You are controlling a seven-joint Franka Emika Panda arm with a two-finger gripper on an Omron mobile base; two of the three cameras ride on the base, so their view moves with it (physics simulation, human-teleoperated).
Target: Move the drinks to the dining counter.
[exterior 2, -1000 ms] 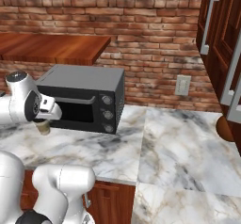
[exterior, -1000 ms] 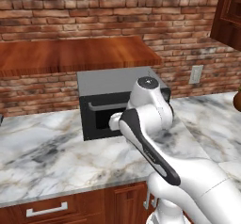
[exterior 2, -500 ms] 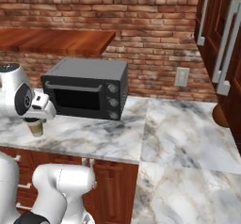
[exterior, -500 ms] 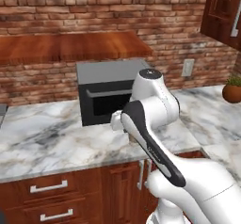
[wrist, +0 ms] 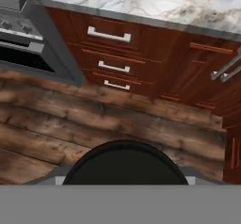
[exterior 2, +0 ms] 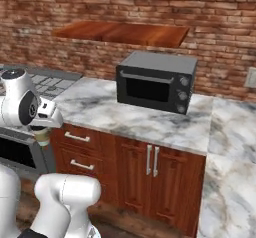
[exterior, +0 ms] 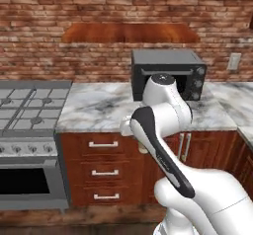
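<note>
Beneath the gripper, clenched on the tan paper cup (black lid), lies plank floor. Delivery to the dining counter remains.

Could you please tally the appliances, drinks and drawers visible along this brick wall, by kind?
Appliances: 2, the toaster oven and the stove
Drinks: 1, the paper cup
Drawers: 3, stacked beside the stove
Total: 6
</note>
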